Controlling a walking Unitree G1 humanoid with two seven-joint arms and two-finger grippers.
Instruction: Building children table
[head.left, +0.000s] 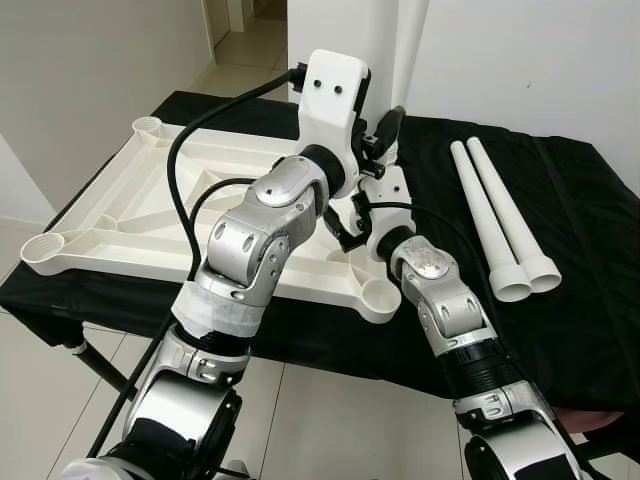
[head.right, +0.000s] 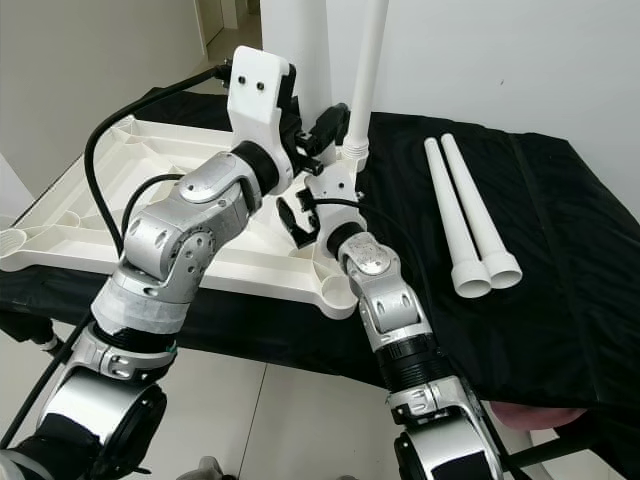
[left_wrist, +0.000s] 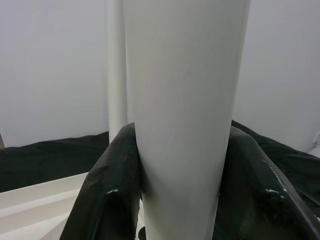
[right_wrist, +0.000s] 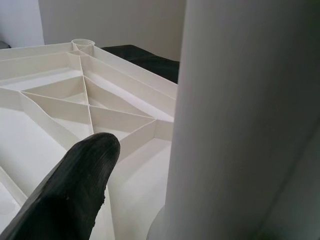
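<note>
Silver arms at frame bottom, right pincer beside the upright white table leg, grip unclear, left pincer clenched on that leg, inverted white tabletop centre-left on black-draped desk, two spare legs lying right.

Head stereo pair is aimed forward and down at the black-draped surface; the inverted tabletop is shared at frame left. Both wrist cams are set very close on an upright white leg, tabletop ribs seen behind it.
</note>
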